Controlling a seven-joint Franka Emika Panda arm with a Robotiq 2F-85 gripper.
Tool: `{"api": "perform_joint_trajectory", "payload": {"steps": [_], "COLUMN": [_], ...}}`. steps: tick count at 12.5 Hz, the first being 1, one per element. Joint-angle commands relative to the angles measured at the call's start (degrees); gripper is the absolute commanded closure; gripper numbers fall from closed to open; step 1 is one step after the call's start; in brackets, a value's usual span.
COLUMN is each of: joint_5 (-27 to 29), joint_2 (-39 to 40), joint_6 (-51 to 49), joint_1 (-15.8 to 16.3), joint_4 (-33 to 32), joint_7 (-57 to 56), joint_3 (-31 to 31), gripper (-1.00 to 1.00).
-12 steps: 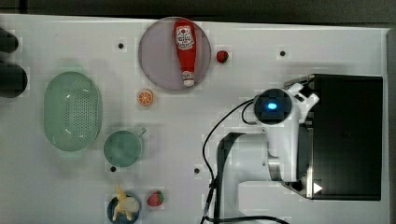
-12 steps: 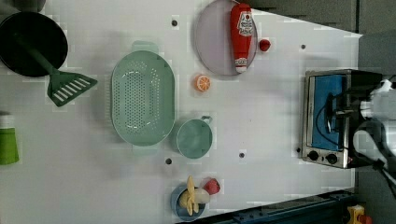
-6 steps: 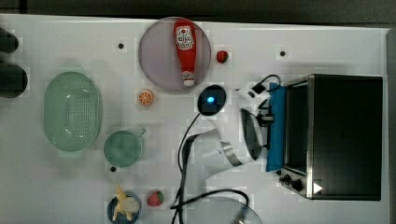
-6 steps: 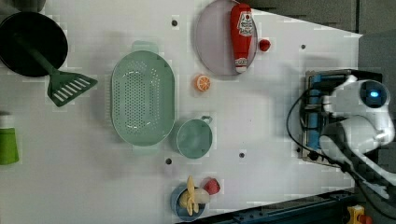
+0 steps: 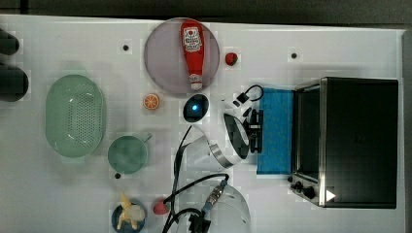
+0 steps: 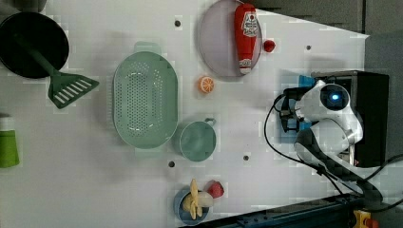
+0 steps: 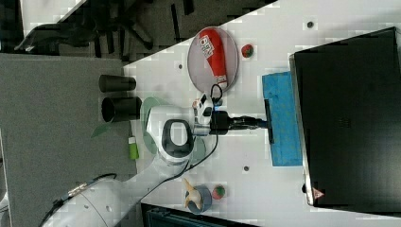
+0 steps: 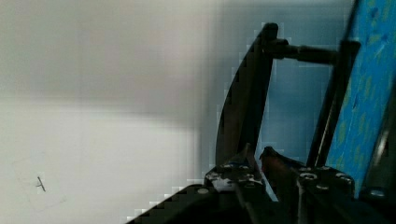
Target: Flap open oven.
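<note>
I see my gripper (image 7: 265, 124) squeezing the black handle (image 7: 268, 121) of the oven (image 7: 347, 113); its blue door (image 7: 283, 118) lies flat open.

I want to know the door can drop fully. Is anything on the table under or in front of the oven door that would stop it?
Nothing visible does. The door already lies folded out from the oven, and the gripper is on its handle. The ketchup bottle lies on its plate, well clear.

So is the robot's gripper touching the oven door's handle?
Touching. In the right view the gripper meets the black handle of the oven door with no gap, and the wrist view shows its fingers closed around the bar.
</note>
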Motion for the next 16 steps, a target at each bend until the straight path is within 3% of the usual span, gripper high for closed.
{"api": "perform_joint_trajectory", "payload": {"steps": [1, 9, 13, 16], "joint_5": [-0.4, 1.9, 13.0, 25.0], "joint_2": [-0.2, 2.8, -4.3, -12.0], "joint_6": [0.7, 2.6, 2.8, -1.0], "joint_1": [0.5, 2.0, 2.0, 2.0], "joint_4": [0.2, 4.0, 4.5, 5.6], "joint_7": [3.9, 8.9, 8.9, 8.9], "joint_3": [-0.6, 0.1, 1.1, 1.1], "gripper": [0.65, 0.65, 0.65, 0.65]}}
